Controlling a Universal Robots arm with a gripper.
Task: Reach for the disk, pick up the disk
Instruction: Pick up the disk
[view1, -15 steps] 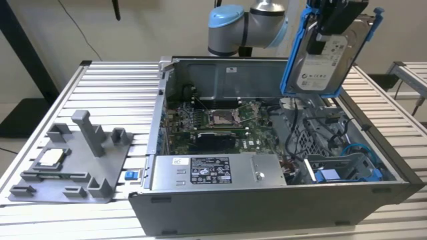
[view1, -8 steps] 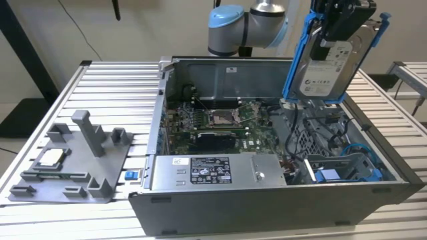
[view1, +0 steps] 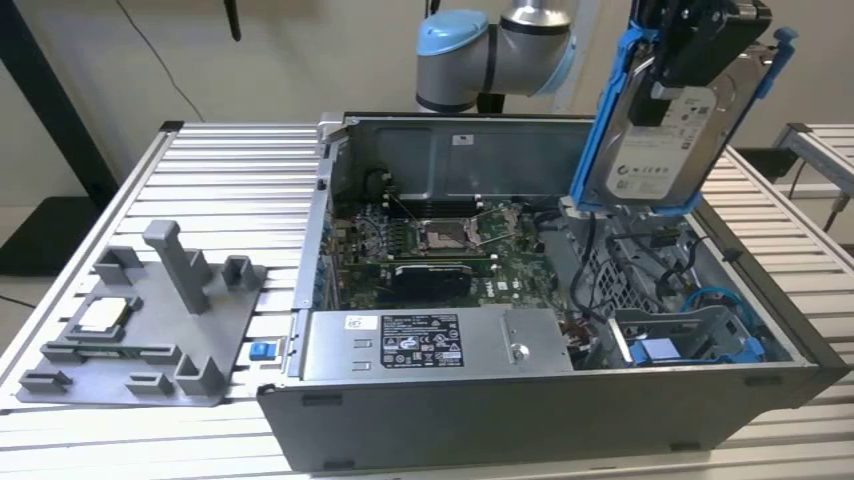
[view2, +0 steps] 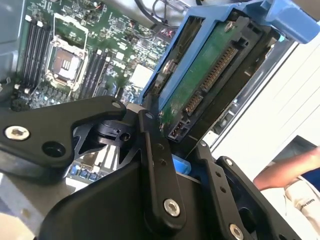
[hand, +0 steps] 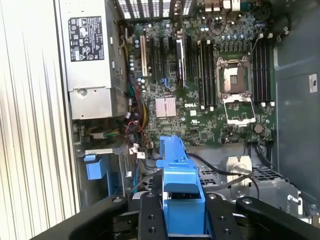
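The gripper (view1: 701, 45) hangs high above the open grey metal computer case (view1: 561, 400), its black fingers (view2: 157, 165) clenched on the disk (view1: 657, 150), a flat rectangular silver-grey metal hard drive with a white printed label, framed by bright blue plastic rails. The disk is lifted clear of the case and hangs nearly upright below the fingers, tilted a little, its label facing the exterior view and its lower end just above the case's upper edge. In the second wrist view the disk (view2: 210, 75) reaches away from the fingers, showing its green circuit underside and a row of connector pins, with a blue rail on either side. In the first wrist view a blue rail (hand: 180, 190) sits squeezed between the two black fingers (hand: 150, 220). Beyond the fingers lies the green motherboard (view1: 427, 240) with its square silver processor socket (hand: 235, 80) and long black memory slots. The long grey metal power supply box (view1: 434, 345) with a black-and-white label lies along the case's near wall, well below the fingers. The case rests on a ribbed aluminium table (view1: 214, 170), and a grey plastic fixture tray (view1: 147, 330) with upright posts stands on the table toward the exterior view's left, well apart from the fingers. A person's bare forearm (view2: 285, 170) shows at the edge of the second wrist view.
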